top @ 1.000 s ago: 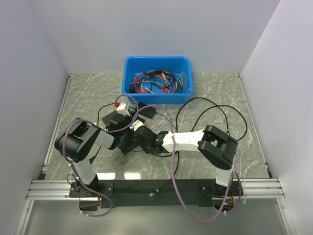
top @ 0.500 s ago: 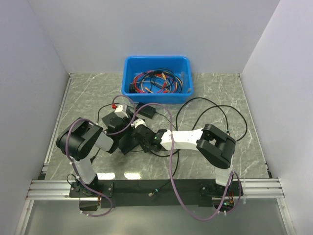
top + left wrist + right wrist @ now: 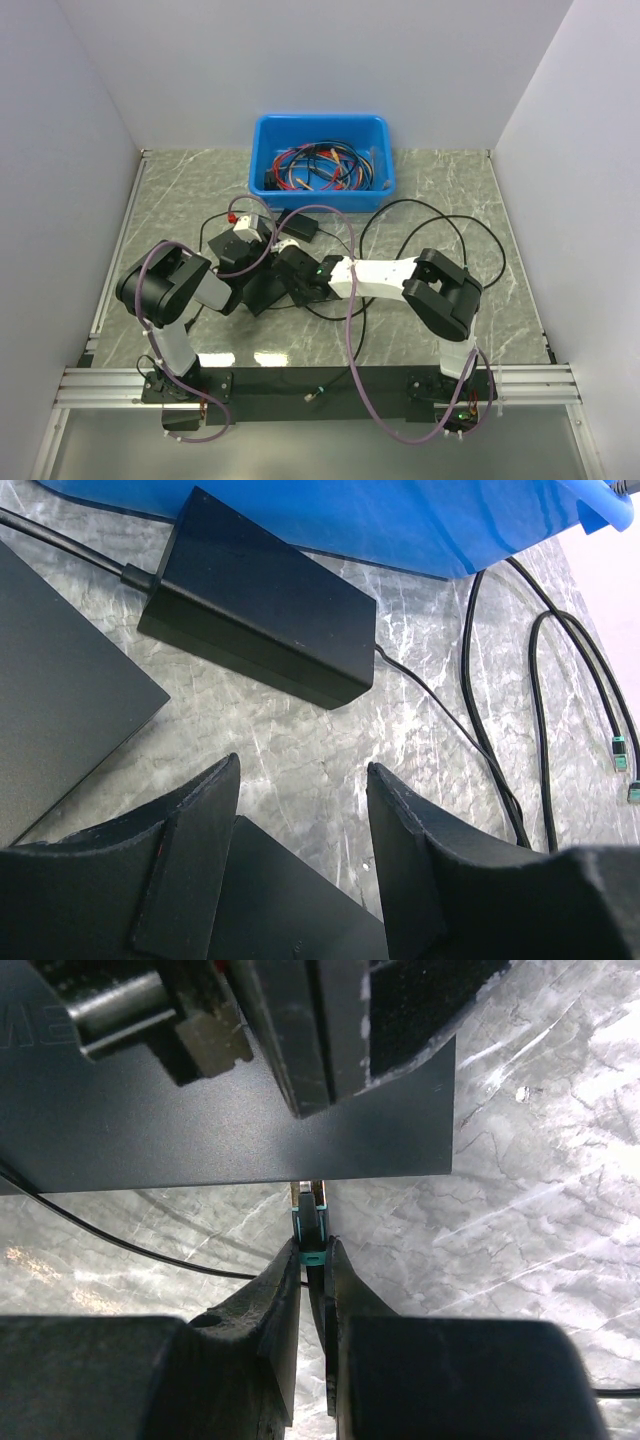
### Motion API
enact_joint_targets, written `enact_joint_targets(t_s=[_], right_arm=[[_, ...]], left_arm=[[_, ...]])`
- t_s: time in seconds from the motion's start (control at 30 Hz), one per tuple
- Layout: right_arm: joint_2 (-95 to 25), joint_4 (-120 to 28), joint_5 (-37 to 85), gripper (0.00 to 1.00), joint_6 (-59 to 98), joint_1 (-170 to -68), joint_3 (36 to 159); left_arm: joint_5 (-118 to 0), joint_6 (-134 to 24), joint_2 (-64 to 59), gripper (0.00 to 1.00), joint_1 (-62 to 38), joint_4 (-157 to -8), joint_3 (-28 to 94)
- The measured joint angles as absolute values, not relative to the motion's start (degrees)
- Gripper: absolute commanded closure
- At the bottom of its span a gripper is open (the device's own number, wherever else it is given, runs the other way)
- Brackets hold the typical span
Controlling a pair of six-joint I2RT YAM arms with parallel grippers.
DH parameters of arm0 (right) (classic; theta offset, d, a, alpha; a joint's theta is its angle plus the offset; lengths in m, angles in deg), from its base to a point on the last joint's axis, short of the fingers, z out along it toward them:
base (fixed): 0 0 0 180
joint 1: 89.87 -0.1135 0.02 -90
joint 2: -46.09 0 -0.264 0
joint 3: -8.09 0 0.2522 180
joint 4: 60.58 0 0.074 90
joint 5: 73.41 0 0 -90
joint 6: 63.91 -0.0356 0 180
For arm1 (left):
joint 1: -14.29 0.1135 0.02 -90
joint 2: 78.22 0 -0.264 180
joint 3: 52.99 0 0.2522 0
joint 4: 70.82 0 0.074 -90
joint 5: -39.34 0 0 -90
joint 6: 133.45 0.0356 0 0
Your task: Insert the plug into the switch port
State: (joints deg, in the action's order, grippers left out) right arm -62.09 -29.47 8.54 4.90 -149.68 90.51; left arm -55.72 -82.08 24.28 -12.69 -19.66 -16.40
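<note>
While right hand (image 3: pixel 312 1260) pinches plug (image 3: pixel 311 1222), tip at switch (image 3: pixel 250 1130)

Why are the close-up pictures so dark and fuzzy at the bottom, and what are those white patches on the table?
Top view: the patches are glare off the shiny table at its near edge. Left wrist view: the left fingers sit right at the lens, dark and soft. Right wrist view: same for the right fingers; the plug they pinch is sharper.
</note>
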Motion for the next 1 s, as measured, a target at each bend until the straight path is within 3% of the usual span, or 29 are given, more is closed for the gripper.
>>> enact_joint_targets(t_s=[0.57,0.67,1.0], right_arm=[[-59.8,-31.0,9.3,1.0,7.4,-148.7,89.6],[-59.8,-38.5,8.9,1.0,7.2,-148.1,89.9],[-59.8,-40.7,8.7,1.0,7.4,-147.5,89.6]], left_arm=[[-54.5,-82.3,24.0,0.42,-12.8,-19.2,-16.5],[-56.2,-85.6,23.0,0.42,-15.1,-18.5,-16.7],[-54.4,-86.6,22.2,0.42,-15.0,-19.0,-16.7]])
